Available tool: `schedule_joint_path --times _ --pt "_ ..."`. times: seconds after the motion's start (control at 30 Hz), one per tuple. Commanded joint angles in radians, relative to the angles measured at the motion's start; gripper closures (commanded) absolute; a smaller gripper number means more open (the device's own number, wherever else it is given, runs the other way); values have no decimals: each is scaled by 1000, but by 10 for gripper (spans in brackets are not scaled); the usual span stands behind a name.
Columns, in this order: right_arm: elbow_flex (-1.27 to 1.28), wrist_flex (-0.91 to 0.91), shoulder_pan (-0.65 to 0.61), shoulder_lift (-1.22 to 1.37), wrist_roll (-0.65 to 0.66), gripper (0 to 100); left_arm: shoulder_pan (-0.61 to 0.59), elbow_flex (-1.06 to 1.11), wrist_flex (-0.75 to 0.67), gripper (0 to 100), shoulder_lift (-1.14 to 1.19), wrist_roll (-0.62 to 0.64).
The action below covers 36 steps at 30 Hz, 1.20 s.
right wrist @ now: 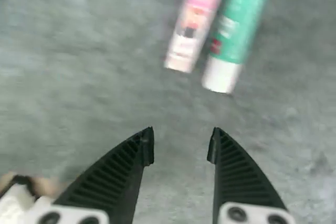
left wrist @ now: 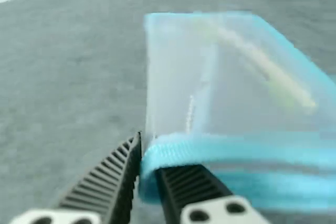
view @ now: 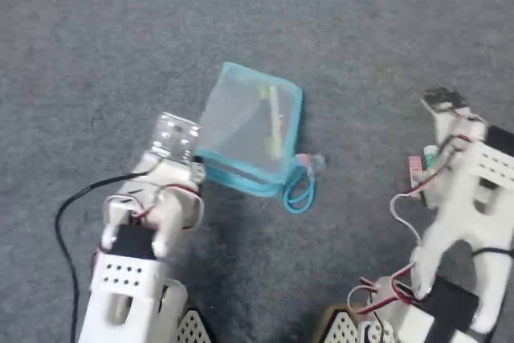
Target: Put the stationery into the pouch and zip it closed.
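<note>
A clear mesh pouch (view: 250, 128) with a light-blue zip edge lies on the grey carpet, a yellow-green pen (view: 274, 122) inside it. My left gripper (left wrist: 148, 169) is shut on the pouch's blue corner (left wrist: 163, 156), at the pouch's near-left end in the high view (view: 195, 168). A pink eraser (right wrist: 194, 22) and a green-and-white glue stick (right wrist: 233, 32) lie side by side on the carpet. My right gripper (right wrist: 180, 145) hovers open just short of them, nothing between its fingers. In the high view both items (view: 422, 165) peek out beside the right arm.
A blue cord loop (view: 300, 193) and a small pink tag (view: 309, 163) hang off the pouch's right corner. A black cable (view: 68, 214) trails left of the left arm. Grey carpet (view: 96, 78) lies open behind and to the left.
</note>
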Motion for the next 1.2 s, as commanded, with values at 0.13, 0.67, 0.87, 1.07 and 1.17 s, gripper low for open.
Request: schedule_joint_path --times 0.13,0.67,0.87,1.07,1.17 --pt "110 -174 36 -58 69 836 -8 -111 123 988 0 -52" --pt "149 -179 -10 -58 74 835 98 -71 181 988 9 -126" --pt "144 -248 -8 -58 74 835 161 18 63 988 2 -38" --pt "143 -300 -10 -58 69 833 91 74 -74 988 2 -3" --pt "143 -331 -4 -51 72 833 92 74 -74 988 2 -2"
